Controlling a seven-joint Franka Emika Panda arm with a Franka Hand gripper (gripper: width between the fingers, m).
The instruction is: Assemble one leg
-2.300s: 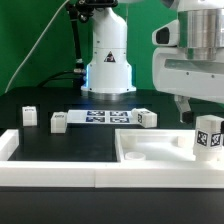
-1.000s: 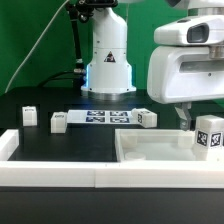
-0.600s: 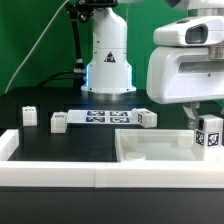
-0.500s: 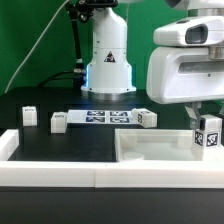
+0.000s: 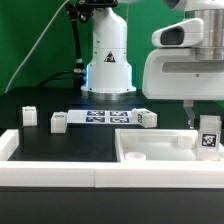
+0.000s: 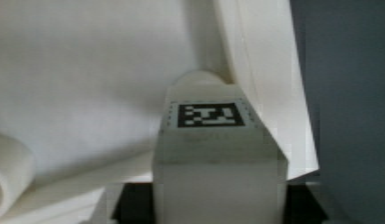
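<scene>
My gripper is shut on a leg, a short white post with a black-and-white marker tag, and holds it upright at the right end of the large white tray-like panel. In the wrist view the leg fills the middle between the dark jaws of my gripper, with the panel's wall right behind it. Three more legs lie on the black table: one at the far left, one beside it, one by the marker board's right end.
The marker board lies flat on the table behind the panel. The robot's base stands at the back. A white raised border runs along the front of the table. A round boss sits in the panel's left corner.
My gripper has turned, with the leg in it. The leg still sits at the same height, close to the panel's right end.
</scene>
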